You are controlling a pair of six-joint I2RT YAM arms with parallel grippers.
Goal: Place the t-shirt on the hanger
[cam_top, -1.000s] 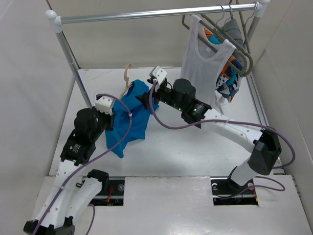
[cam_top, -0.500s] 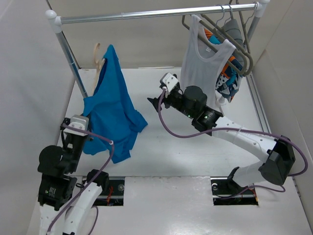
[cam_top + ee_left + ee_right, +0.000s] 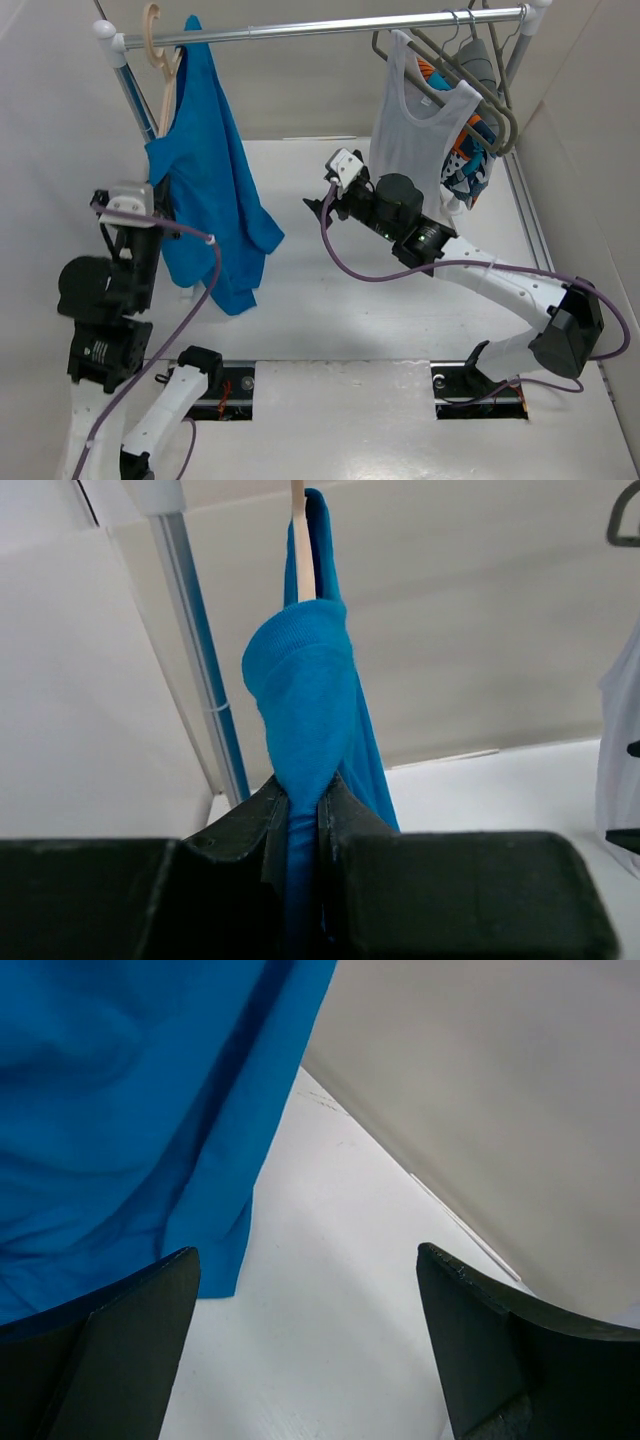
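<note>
Top: hanger [image 3: 158, 70] hook at left end of rail [image 3: 330, 25], blue t-shirt [image 3: 205, 190] draped on it; left fingers [image 3: 155, 212] at shirt edge.
Left wrist: left fingers clamped on t-shirt fold.
Right wrist: right fingers [image 3: 310, 1290] spread wide over bench [image 3: 330, 1220], beside t-shirt.

White walls [image 3: 300, 90], metal clothes rail [image 3: 320, 27]

The t-shirt [image 3: 205, 190] hangs on the hanger [image 3: 166, 92], left on the rail [image 3: 320, 27].

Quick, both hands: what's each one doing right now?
Left hand: closed, pinching the blue t-shirt.
Right hand: open, holding nothing.
</note>
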